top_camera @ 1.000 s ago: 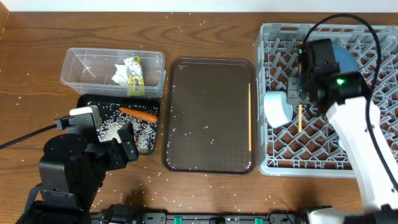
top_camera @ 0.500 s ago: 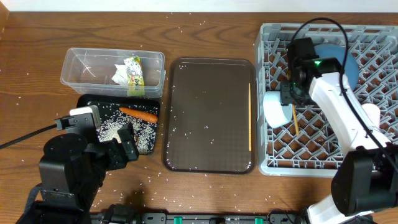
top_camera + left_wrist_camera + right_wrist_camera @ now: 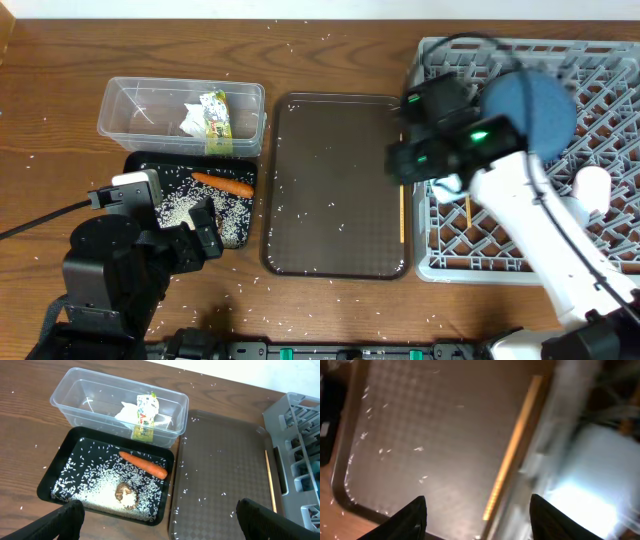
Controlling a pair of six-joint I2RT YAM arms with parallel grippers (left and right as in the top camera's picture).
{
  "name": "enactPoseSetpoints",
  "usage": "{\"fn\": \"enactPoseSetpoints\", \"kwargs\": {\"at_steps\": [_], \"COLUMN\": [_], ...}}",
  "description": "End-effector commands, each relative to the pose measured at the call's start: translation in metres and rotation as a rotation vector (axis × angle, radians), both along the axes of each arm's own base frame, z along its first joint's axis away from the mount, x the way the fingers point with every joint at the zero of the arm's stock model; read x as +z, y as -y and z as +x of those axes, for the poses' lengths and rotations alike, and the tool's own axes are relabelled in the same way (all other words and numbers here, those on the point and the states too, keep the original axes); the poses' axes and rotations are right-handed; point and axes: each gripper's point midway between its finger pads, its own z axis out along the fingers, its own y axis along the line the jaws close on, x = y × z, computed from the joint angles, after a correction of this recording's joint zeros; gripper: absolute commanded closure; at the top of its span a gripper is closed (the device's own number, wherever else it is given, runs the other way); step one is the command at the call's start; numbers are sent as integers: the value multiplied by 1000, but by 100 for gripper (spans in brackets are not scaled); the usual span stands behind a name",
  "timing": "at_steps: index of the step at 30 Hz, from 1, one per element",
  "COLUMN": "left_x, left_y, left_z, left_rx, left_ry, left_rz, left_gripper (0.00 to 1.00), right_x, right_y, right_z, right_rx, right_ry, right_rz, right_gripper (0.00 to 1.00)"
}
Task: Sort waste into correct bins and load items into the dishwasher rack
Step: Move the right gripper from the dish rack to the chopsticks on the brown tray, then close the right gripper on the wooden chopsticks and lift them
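Note:
One wooden chopstick (image 3: 402, 195) (image 3: 512, 455) lies along the right edge of the brown serving tray (image 3: 335, 185). My right gripper (image 3: 405, 165) (image 3: 479, 505) hovers open just above it, holding nothing. A second chopstick (image 3: 467, 212) rests in the grey dishwasher rack (image 3: 610, 60), beside the white bowl (image 3: 445, 187) and below the dark blue bowl (image 3: 530, 105). A pale cup (image 3: 592, 187) stands farther right. My left gripper (image 3: 195, 238) (image 3: 159, 510) stays wide open and empty at the near edge of the black tray (image 3: 60, 467), which holds the carrot (image 3: 144, 463), rice (image 3: 97, 492) and a brown scrap (image 3: 125, 494).
The clear tub (image 3: 130, 100) (image 3: 95, 390) behind the black tray holds the white napkin (image 3: 127, 410) and the green-yellow wrapper (image 3: 145, 415). Rice grains are scattered over the wooden table (image 3: 330, 300) and the brown tray. The right wrist view is blurred.
My right gripper has opened and let go of a chopstick in the rack. The right arm has swung left to the brown tray's right edge. The left arm has not moved.

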Motion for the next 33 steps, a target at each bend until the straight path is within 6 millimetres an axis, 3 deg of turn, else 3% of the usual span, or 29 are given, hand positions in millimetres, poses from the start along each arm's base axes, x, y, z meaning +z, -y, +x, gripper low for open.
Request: {"fn": "enactPoseSetpoints", "kwargs": {"at_steps": [1,7,13,22,25,28,30,33], "left_x": [0,0,0,0,0,0,0,0], "left_y": [0,0,0,0,0,0,0,0], "left_z": [0,0,0,0,0,0,0,0], "left_rx": [4,4,4,4,4,4,4,4], "left_ry": [-1,-1,-1,0,-1,-1,-1,-1], "left_rz": [-4,-4,-4,-4,-4,-4,-4,-4], "left_gripper": [2,2,2,2,2,2,2,2], "right_x": [-18,-71,-117,-174,-189,-194,-189,-177], "right_y": [-4,-13,3,12,7,-19,-37,-43], "right_z": [2,2,13,5,-4,-9,-9,-5], "right_rx": [-60,-191,-285,-321,-309,-141,-28,-15], "right_ry": [13,-95,-137,-254,-318,-367,-360,-326], "right_rz": [-122,-194,-303,-386,-369,-263,-196,-178], "right_gripper": [39,47,43,43,53,86,87,87]}}
